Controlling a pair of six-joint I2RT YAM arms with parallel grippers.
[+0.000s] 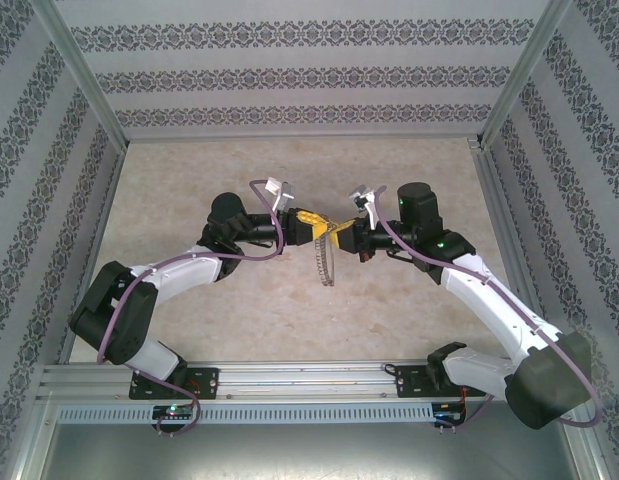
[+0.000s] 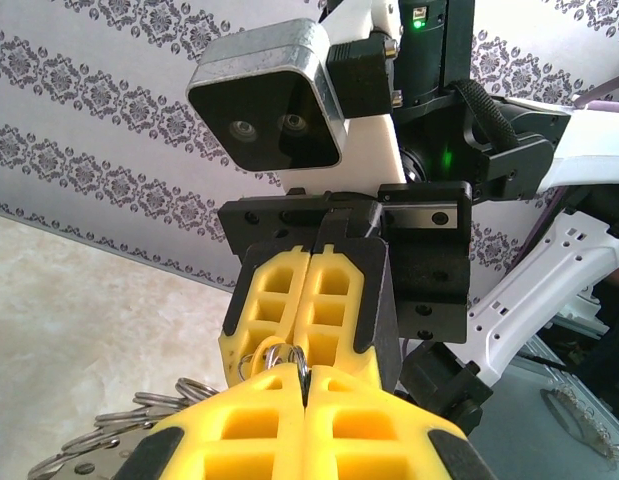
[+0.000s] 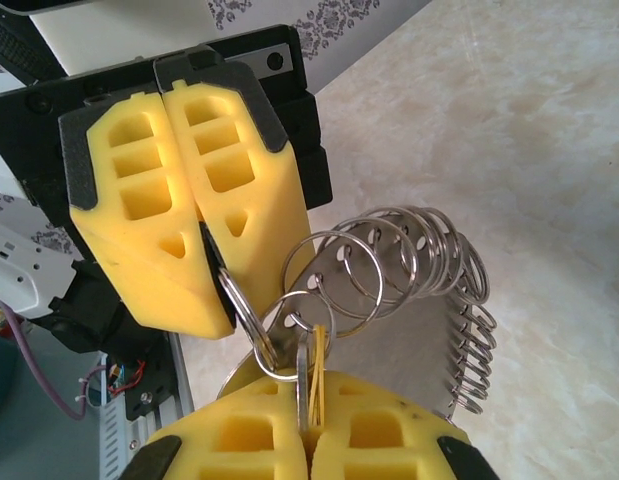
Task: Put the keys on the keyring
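I see the keyring [image 3: 421, 345] over the table [image 3: 519, 120], with small split rings [image 3: 389, 250] strung close together along its rim. At the keyring's far end, the left gripper [image 3: 209, 288] has its yellow pads pressed together on the end ring [image 3: 245, 312]. Just below that same end, my right gripper [image 3: 307, 398] is closed, pinching a thin yellow key [image 3: 317, 375] edge-on beside a metal ring. I cannot make out the key's shaft.
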